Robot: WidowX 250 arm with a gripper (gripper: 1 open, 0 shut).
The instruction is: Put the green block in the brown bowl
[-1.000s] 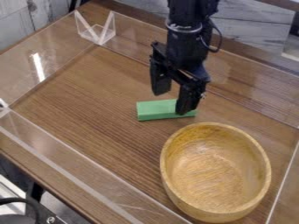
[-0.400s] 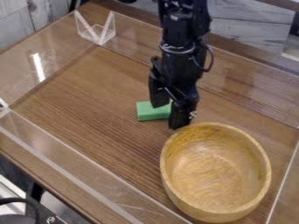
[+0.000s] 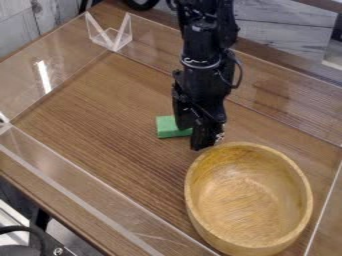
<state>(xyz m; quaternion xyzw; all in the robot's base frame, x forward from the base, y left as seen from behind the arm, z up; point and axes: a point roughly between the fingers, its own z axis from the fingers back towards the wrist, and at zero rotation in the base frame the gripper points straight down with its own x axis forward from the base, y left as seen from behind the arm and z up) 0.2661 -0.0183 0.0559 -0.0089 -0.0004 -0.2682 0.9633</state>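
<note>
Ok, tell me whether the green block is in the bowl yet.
No, the green block lies on the table, outside the bowl.

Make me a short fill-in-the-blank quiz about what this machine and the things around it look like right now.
The small flat block is coloured ____.
The big round bowl is coloured ____.
The robot's gripper, coloured ____, is down at the block.
Inside the bowl, the number of blocks is ____.

Missing words, in order: green; brown; black; zero.
</note>
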